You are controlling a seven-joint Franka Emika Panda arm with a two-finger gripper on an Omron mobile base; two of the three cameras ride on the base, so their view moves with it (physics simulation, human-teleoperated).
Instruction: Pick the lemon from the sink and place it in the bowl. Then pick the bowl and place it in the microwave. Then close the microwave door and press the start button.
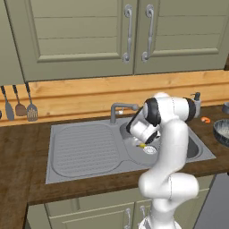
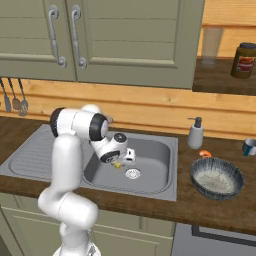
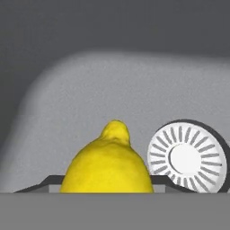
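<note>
Hand view: lemon (image 3: 108,164) up close at the bottom, nub pointing away, lying on the sink (image 3: 81,99) floor just beside the white slotted drain (image 3: 185,157). Dark finger tips (image 3: 40,185) peeking out low on either side of the fruit, so straddling it; touching or not, cannot tell.

Left base view: arm bent down into the basin, gripper (image 1: 142,144) low over the floor near the drain (image 1: 150,150), a sliver of yellow lemon (image 1: 142,145) under the hand. Tap (image 1: 121,108) at the back rim of the sink (image 1: 80,150). Bowl (image 1: 222,133) at the right edge of the counter, well apart.

Right base view: gripper (image 2: 120,163) down in the basin of the sink (image 2: 160,170), lemon (image 2: 117,165) right at it, drain (image 2: 132,173) just beside. Bowl (image 2: 217,178) on the counter to the right of the sink, near the front edge, soap bottle (image 2: 195,133) behind it.

Step in hand, as a judgement: first one, grasping the lemon, jaws part-way and probably narrowing round it. Grip not confirmed. Next: finish the squeeze on the rounded sides, lift straight up clear of the basin wall, carry right over the bowl. Round fruit likely to roll or slip if pinched off-centre.
</note>
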